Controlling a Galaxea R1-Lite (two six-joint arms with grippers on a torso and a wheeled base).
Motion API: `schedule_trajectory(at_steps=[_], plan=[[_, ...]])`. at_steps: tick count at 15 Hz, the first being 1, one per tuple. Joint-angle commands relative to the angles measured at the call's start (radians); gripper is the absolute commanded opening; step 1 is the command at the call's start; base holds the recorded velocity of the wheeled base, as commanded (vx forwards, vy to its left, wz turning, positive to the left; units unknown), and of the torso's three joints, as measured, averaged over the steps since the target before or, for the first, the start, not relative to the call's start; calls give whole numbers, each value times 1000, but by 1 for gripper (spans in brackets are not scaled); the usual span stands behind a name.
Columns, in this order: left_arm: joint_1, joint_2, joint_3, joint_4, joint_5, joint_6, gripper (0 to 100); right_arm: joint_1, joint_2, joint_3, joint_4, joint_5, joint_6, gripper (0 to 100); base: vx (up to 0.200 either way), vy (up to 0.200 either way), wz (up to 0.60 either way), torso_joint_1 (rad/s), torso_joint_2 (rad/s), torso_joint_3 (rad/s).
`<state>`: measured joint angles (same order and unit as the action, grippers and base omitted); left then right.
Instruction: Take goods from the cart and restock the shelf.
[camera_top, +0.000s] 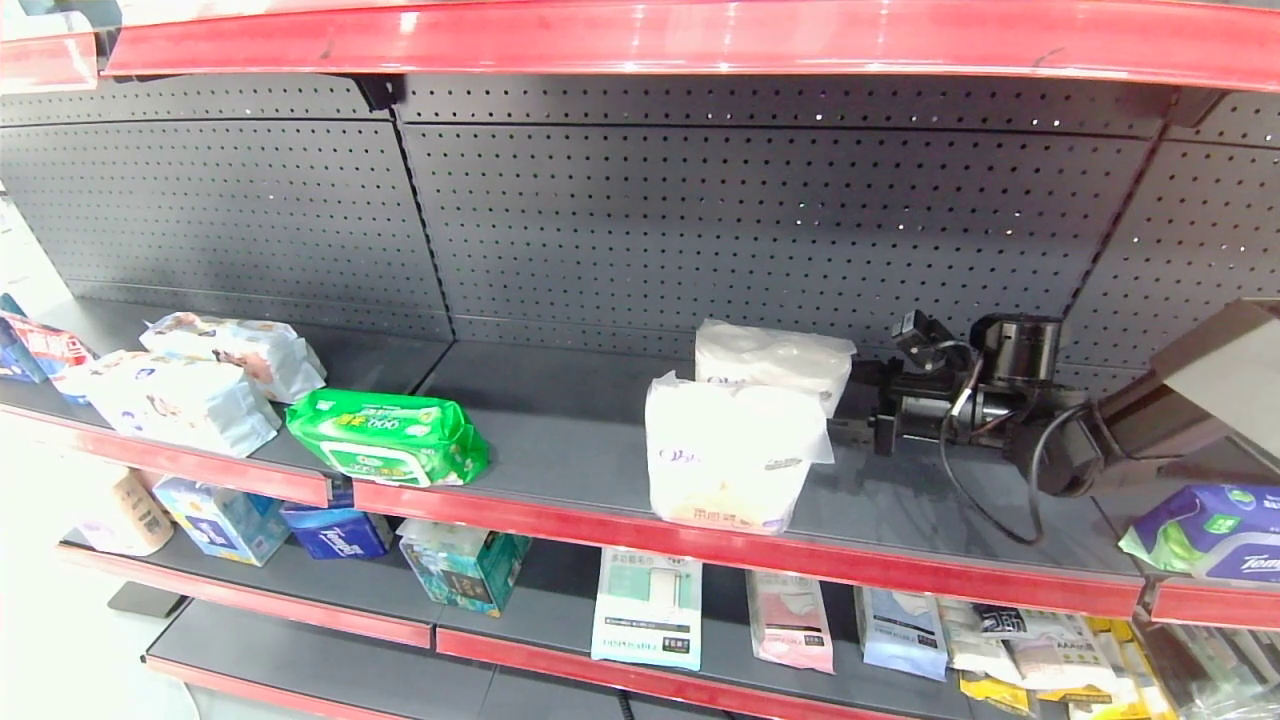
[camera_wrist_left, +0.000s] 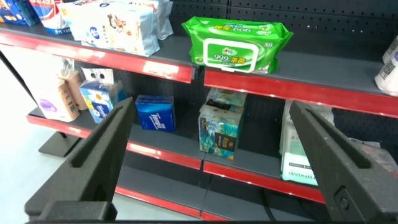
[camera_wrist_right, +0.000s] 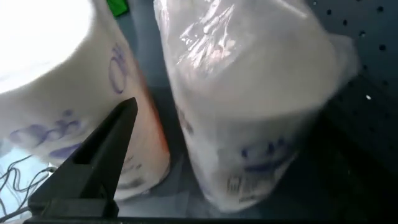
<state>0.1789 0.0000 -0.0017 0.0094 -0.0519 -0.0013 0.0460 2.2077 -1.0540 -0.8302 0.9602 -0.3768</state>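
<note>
Two white soft packs stand on the middle shelf (camera_top: 560, 430): a front pack (camera_top: 735, 450) at the shelf edge and a rear pack (camera_top: 775, 360) behind it. My right gripper (camera_top: 848, 432) is at shelf level just right of the rear pack. In the right wrist view one finger (camera_wrist_right: 93, 168) overlaps the front pack (camera_wrist_right: 56, 93), spread wide; the other finger is hidden. My left gripper (camera_wrist_left: 211, 162) hangs open and empty in front of the lower shelves, below a green wipes pack (camera_wrist_left: 236, 43).
The green wipes pack (camera_top: 388, 437) and two white printed packs (camera_top: 185, 400) lie on the shelf's left part. A purple pack (camera_top: 1205, 530) lies at the right. Tissue boxes (camera_top: 335, 530) and packets (camera_top: 650, 605) fill the lower shelf. Bare shelf lies between green and white packs.
</note>
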Motion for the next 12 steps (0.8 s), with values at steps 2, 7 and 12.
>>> schedule_trajectory(at_steps=[2,7,12], plan=[[1,0,0,0,0,0,100,-52,-74,80,-6,3,-16,100,0,0,0,0,0,0],[1,0,0,0,0,0,100,-127,-126,175,0,-44,-7,100,0,0,0,0,0,0],[1,0,0,0,0,0,100,-190,-445,450,3,-520,95,100,0,0,0,0,0,0]])
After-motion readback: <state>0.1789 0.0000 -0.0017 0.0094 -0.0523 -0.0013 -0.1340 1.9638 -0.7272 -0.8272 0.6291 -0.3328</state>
